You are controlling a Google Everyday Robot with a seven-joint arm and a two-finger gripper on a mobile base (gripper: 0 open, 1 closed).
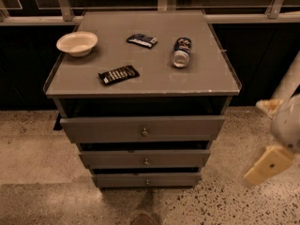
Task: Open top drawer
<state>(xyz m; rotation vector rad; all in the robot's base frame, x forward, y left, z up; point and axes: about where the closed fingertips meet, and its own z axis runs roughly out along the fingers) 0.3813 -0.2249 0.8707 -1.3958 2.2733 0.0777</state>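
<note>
Your gripper (257, 142) hangs at the far right of the view, low beside the grey desk (206, 74) and well apart from it, over the speckled stone floor (37, 144). Its two cream fingers (268, 165) stand apart, one above the other, with nothing between them. They touch neither the desk nor any drawer.

The thing you are after, the wide grey flat-fronted top drawer (103, 128), sits directly under the desk's top. It is the uppermost of three stacked fronts, and a dark gap runs along its upper edge. Its small round metal knob (144, 132) is at the centre of the panel, untouched. Below it you see the narrower grey middle drawer (112, 159) and the still narrower grey bottom drawer (122, 179), each with its own small knob in line with the one above.

On the desk top you have four things, all apart from one another:
- A shallow white bowl (77, 43) stands upright about midway along the left edge.
- A small dark snack packet (142, 40) lies flat near the back middle.
- A blue and white drink can (181, 51) lies on its side to the right of the packet, with one end facing you.
- A dark wrapped bar (118, 75) lies flat nearer the front, left of centre.
</note>
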